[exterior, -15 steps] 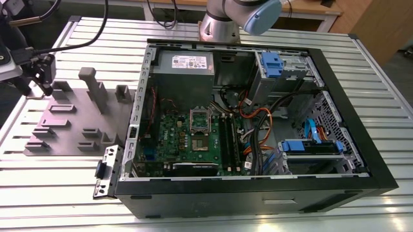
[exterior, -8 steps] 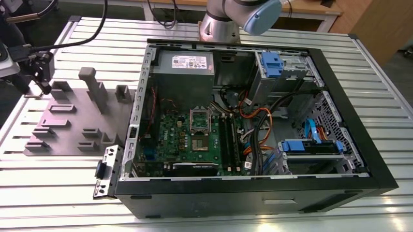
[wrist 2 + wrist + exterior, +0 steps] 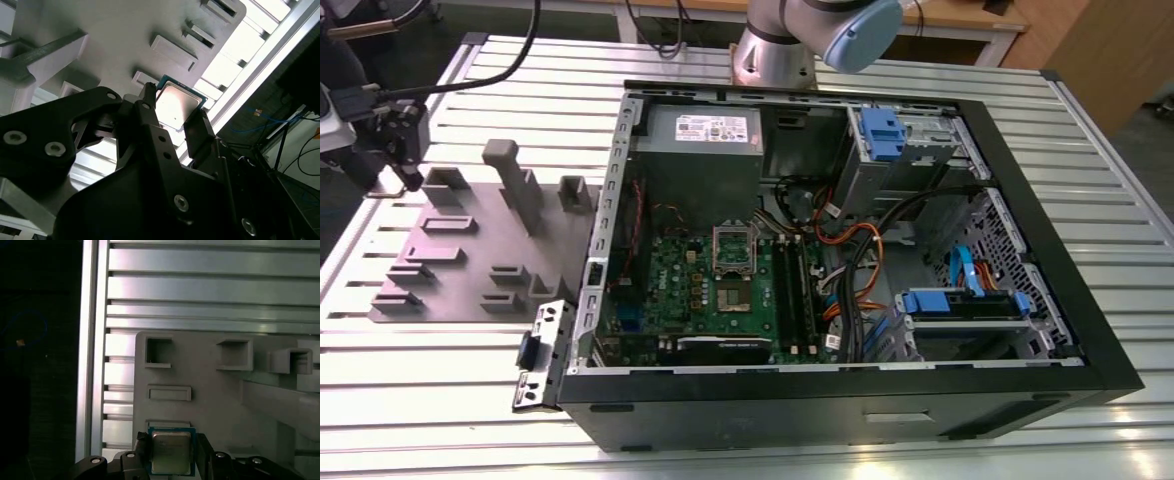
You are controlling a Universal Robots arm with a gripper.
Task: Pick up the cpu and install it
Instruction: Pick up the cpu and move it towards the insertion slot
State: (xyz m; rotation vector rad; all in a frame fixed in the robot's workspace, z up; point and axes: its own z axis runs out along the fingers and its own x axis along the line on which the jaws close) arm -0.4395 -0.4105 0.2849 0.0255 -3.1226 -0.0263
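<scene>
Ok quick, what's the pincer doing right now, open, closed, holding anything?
Pincer: closed on the small square silver-grey cpu chip, gripped by its two opposite edges.

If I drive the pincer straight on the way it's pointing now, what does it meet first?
The pincer is closed on the cpu, and straight ahead lies the grey fixture tray, so the cpu would likely touch that tray first. How much gap remains is unclear.
</scene>
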